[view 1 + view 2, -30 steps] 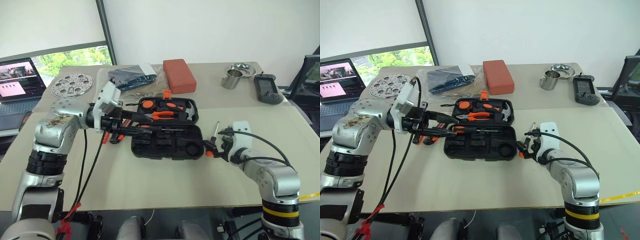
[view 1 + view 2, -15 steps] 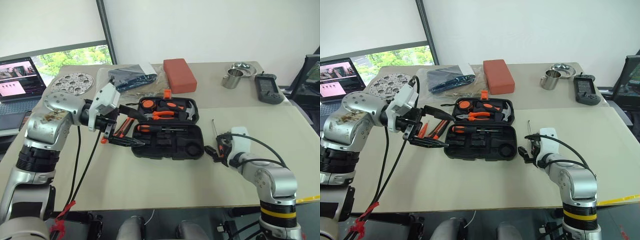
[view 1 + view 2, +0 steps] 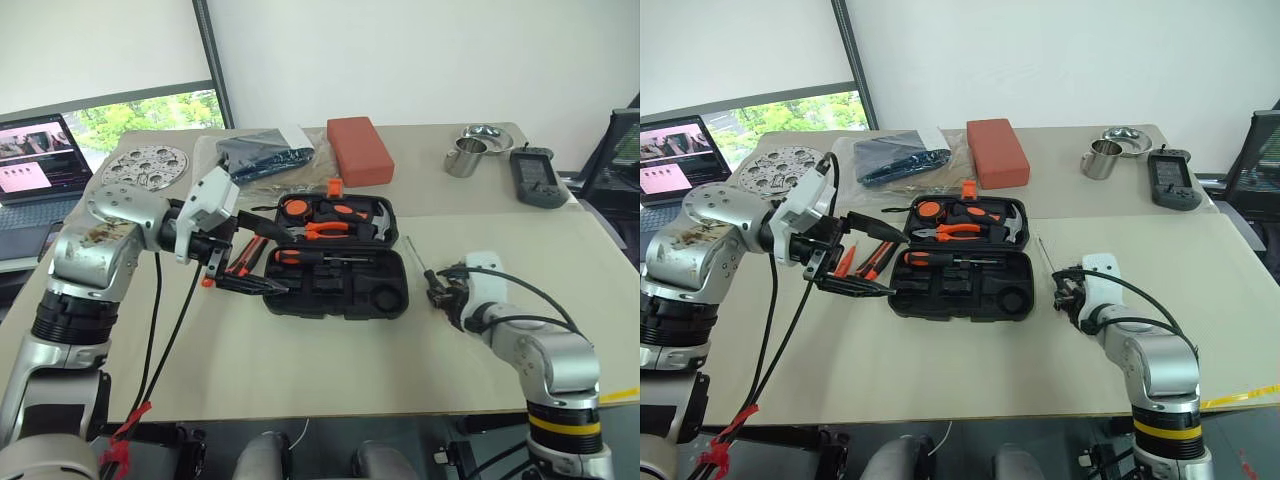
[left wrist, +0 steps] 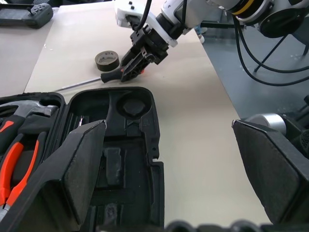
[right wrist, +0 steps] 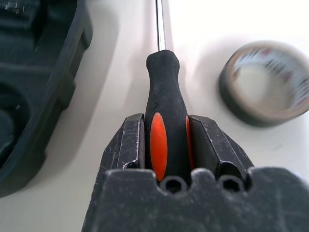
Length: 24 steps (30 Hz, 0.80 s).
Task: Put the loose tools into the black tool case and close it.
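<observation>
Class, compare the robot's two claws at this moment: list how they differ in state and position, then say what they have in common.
The left claw stands wide open and empty; the right claw is closed on the screwdriver handle. The left claw hovers at the left edge of the black tool case; the right claw sits low at the table, right of the case, beside the tape roll. Both have two black fingers.

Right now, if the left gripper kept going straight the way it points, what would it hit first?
Probably nothing at once: the open left gripper points across the open case, apparently just above it. Further along sits the right gripper, clamped on a screwdriver. Height is uncertain.
</observation>
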Motion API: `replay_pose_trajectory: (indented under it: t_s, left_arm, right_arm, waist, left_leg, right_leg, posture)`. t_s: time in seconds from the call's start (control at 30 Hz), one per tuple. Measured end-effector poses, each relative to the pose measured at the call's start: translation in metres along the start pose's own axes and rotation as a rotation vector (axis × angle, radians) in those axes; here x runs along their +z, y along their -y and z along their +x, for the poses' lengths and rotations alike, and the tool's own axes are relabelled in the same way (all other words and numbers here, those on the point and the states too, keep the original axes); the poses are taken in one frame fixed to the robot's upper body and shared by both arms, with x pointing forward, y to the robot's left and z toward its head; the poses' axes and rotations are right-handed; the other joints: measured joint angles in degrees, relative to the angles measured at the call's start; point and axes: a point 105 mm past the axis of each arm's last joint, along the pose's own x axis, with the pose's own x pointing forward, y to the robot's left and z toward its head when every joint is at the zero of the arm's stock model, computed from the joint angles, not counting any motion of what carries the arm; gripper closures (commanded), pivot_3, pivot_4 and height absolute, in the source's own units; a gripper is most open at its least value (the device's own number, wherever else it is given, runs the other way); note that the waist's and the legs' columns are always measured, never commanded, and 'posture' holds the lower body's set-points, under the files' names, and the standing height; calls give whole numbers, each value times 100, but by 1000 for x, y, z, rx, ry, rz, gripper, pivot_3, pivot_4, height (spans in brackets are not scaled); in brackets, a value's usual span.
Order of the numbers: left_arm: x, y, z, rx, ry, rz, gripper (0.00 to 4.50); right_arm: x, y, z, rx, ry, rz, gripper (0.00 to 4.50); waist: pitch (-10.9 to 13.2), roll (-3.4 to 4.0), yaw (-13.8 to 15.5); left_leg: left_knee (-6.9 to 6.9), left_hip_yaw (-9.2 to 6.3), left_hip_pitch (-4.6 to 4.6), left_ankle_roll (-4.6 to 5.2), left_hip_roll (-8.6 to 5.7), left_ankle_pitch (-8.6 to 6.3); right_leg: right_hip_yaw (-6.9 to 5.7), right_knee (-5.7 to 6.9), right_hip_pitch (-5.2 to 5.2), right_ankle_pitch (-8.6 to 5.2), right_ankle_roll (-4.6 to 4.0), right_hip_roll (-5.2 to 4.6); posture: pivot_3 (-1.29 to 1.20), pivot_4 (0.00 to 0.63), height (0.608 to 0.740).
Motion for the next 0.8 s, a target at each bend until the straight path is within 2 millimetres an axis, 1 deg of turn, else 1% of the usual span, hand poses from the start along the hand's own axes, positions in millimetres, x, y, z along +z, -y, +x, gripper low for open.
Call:
replay_pose_trajectory:
  t_s: [0.07,0.1,0.13,0.17,0.2,0.27,0.33,0.4,0.47,0.5,0.6,0.67,0.8]
  left_arm:
    - [-7,1,-7,26,-11,-32,0]
    - [-12,2,-11,46,-21,-50,0]
    - [-15,3,-14,64,-26,-63,0]
    - [-18,3,-18,83,-34,-75,0]
    - [-20,3,-21,100,-36,-81,0]
    - [-22,4,-26,116,-45,-92,0]
    - [-28,8,-34,136,-69,-116,0]
    - [-30,9,-37,152,-73,-124,0]
    - [-30,9,-37,160,-75,-125,0]
    - [-30,9,-38,171,-77,-129,0]
    - [-23,9,-39,194,-75,-105,0]
    - [-20,11,-42,206,-79,-98,0]
    - [-19,13,-46,233,-78,-99,0]
  right_arm:
    - [23,3,-3,20,95,-84,3475]
    - [40,1,-5,48,165,-145,3475]
    - [53,-4,-8,95,219,-212,3475]
    - [63,-14,-9,167,268,-283,3475]
    - [69,-23,-9,226,297,-339,3475]
    - [69,-41,-5,345,319,-439,3475]
    - [61,-60,3,515,314,-592,3475]
    - [52,-68,13,614,295,-697,3475]
    - [48,-71,19,665,284,-766,3475]
    - [46,-74,23,719,279,-829,3475]
    - [41,-77,32,825,261,-965,3475]
    - [38,-72,35,859,250,-1009,3475]
    - [42,-68,41,908,248,-1056,3475]
  waist:
    - [8,5,-31]
    - [9,3,-45]
    - [10,3,-52]
    - [11,1,-56]
    - [14,-4,-55]
    - [17,-10,-38]
    - [24,-10,-47]
    - [33,-11,-34]
    - [39,-10,-3]
    - [40,-10,13]
    - [46,-9,28]
    - [46,-9,29]
    - [46,-9,19]
  left_leg:
    - [-1,2,3,1,1,-1]
    - [-3,-1,3,1,5,0]
    - [-3,-1,5,1,8,0]
    - [-4,-2,6,1,11,-1]
    - [-2,-4,7,1,13,-1]
    - [1,-3,6,2,12,-1]
    - [1,5,9,7,7,-4]
    - [5,5,9,8,7,-5]
    - [7,5,8,9,7,-4]
    - [7,5,9,10,7,-5]
    - [8,6,10,11,9,-6]
    - [6,8,11,11,12,-6]
    - [7,14,27,9,25,-5]
  right_leg:
    - [4,0,-2,0,0,2]
    - [1,0,-1,0,1,7]
    - [1,0,-1,0,1,9]
    - [0,0,-1,0,1,12]
    - [-3,0,2,0,1,15]
    - [-3,-2,2,0,1,13]
    - [1,-4,3,0,0,4]
    - [-1,-2,4,0,0,-1]
    - [-2,0,3,0,-1,-4]
    - [-2,0,5,1,-1,-5]
    - [-4,1,6,1,-2,-5]
    - [-4,1,7,1,-2,-5]
    - [-6,3,18,2,-4,-3]
  posture:
    - [0,150,740]
    - [0,150,740]
    - [0,150,740]
    - [0,150,740]
    - [0,150,740]
    - [0,150,740]
    - [0,150,740]
    - [0,150,740]
    - [0,150,740]
    - [0,150,740]
    - [0,150,740]
    - [0,150,740]
    - [0,150,740]
